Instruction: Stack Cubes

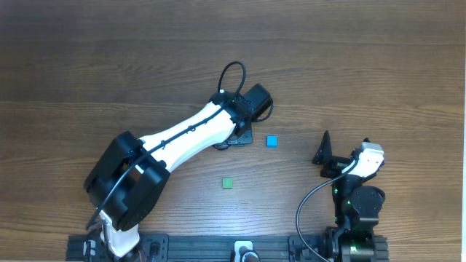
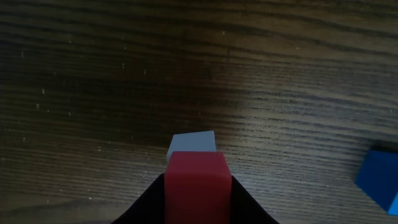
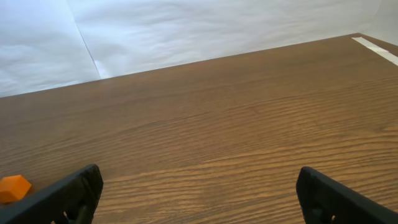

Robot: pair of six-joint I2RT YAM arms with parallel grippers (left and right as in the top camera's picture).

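Cubes lie scattered on the wooden tabletop [image 1: 109, 58], and we see the red cube [image 2: 198, 183] pinched between the left jaws, near the middle of the top view under the wrist of the left arm [image 1: 182, 138]. Just beyond the red cube a pale grey cube [image 2: 193, 142] sits on the wood; we cannot tell whether the two touch. From that wrist, the blue cube [image 1: 271, 141] lies near at 3 o'clock. The green cube [image 1: 228, 183] rests between 7 and 8 o'clock of the blue one, well apart. At 3 o'clock of the blue cube the right jaws hang spread wide, nothing between them. An orange cube [image 3: 13, 188] lies well beyond them, off to the left.
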